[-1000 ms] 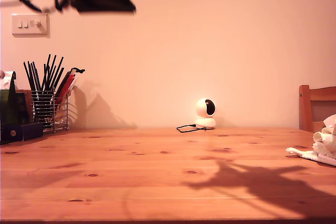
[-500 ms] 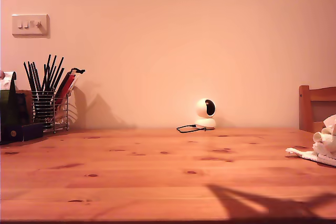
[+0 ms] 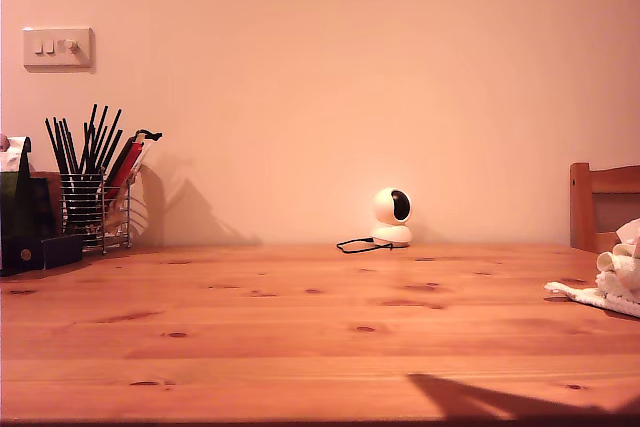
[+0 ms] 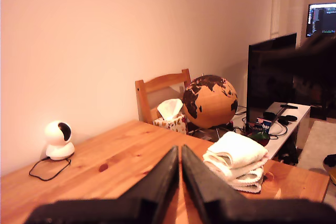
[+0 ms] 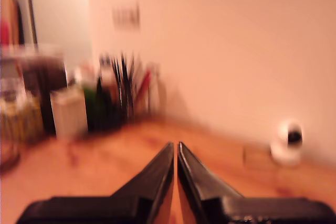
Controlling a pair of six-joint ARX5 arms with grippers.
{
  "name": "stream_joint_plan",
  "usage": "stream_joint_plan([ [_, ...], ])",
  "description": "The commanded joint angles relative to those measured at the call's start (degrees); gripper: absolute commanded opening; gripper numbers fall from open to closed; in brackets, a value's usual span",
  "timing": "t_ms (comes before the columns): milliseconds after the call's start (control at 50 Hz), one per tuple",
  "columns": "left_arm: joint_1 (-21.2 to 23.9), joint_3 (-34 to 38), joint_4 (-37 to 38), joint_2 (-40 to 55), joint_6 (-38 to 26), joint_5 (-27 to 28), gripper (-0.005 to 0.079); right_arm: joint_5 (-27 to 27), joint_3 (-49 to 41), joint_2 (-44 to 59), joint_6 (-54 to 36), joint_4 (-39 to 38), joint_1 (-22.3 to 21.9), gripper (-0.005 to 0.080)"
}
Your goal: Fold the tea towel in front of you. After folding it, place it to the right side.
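Note:
A white tea towel lies bunched and stacked at the table's edge on the exterior view's right. In the first wrist view it shows as a folded white stack on the wooden table. My first gripper is shut and empty, held above the table short of the stack. My second gripper is also shut with nothing in it; its view is blurred by motion. Neither arm shows in the exterior view, only a shadow at the table's front edge.
A small white camera with a black cable sits by the wall. A wire basket of black sticks and dark boxes stand at the exterior view's left. A wooden chair, tissue box, globe and screen are beyond the towel.
The dark arm at the exterior view's top left has risen out of frame. Its shadow on the table has slid toward the front edge and shrunk.

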State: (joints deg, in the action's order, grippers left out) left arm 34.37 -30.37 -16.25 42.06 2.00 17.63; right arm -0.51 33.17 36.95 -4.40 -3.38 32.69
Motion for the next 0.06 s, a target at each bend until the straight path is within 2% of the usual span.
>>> stream_joint_plan([
  [0,0.0,0.79,0.02,-0.07,0.13,-0.15,-0.0021,-0.07,-0.48,0.13,0.02,3.06,-0.17,-0.0005],
  [40,0.0,0.76,0.42,-0.07,0.15,-0.13,-0.0021,-0.07,-0.48,0.13,0.02,5.62,-0.17,-0.0005],
])
